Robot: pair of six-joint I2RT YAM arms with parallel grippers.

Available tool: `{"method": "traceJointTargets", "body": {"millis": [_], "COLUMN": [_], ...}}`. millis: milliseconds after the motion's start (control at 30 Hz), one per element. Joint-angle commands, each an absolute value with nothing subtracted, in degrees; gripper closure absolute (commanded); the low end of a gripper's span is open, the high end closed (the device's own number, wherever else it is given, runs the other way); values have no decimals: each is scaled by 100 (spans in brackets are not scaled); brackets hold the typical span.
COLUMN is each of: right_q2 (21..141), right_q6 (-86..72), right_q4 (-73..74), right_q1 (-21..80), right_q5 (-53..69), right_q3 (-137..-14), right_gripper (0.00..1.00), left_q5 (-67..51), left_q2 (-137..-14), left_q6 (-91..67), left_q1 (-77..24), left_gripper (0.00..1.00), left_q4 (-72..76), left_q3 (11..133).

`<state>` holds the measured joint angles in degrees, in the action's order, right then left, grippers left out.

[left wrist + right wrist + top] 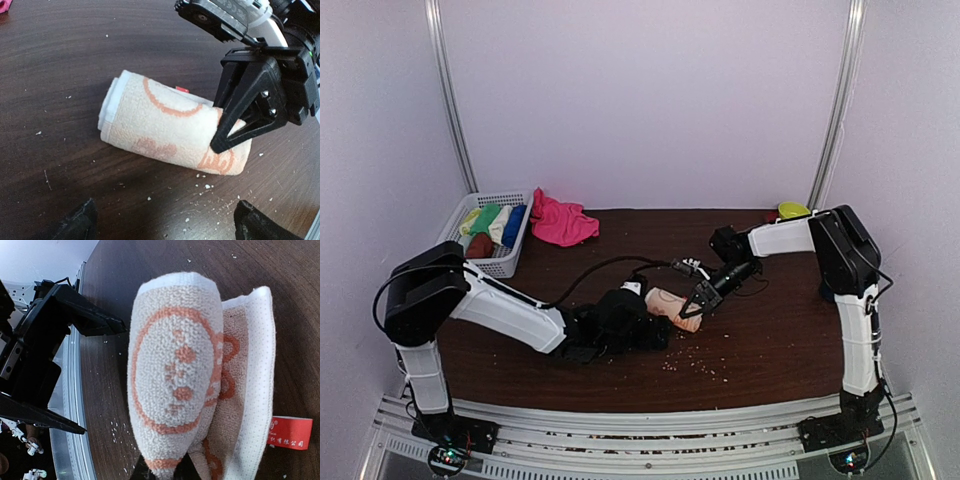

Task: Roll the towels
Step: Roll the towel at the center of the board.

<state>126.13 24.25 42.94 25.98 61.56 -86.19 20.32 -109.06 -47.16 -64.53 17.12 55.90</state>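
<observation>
The peach-orange towel (670, 305) lies rolled up on the dark wooden table, at its middle. In the left wrist view the roll (160, 125) lies crosswise. My right gripper (703, 300) is shut on the roll's right end, its black fingers (235, 127) pinching it. In the right wrist view the roll (175, 365) fills the frame above my right gripper (167, 472), with a red label (292, 432) at the side. My left gripper (167, 225) is open and empty, just short of the roll. The hot pink towel (560, 222) lies crumpled at the back left.
A white mesh basket (510, 263) at the back left holds green, blue, cream and brown rolled towels. A yellow-green object (792, 210) sits at the back right. Pale crumbs (207, 186) dot the table in front of the roll. The left arm's cable (590, 270) loops over the table.
</observation>
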Motion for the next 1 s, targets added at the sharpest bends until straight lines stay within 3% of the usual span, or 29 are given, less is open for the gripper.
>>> {"method": "traceJointTargets", "body": {"millis": [0, 500, 967], "right_q2": [12892, 13160, 13152], "right_q6": [2013, 1678, 1655], "right_q4": [3947, 3611, 3485], "right_q1": [2522, 2165, 2127], "right_q5": [6001, 6369, 6259], "right_q3": [-8395, -8180, -8167], "right_gripper": [98, 98, 98], "left_q5": [2057, 1454, 1231], "left_q2": [-11168, -12432, -12609], "left_q6": [-5557, -6529, -8367], "left_q1": [-6309, -6126, -6227], "left_gripper": [2, 2, 3], "left_q4": [2609, 4749, 4481], "left_q3": [5602, 5864, 5734]}}
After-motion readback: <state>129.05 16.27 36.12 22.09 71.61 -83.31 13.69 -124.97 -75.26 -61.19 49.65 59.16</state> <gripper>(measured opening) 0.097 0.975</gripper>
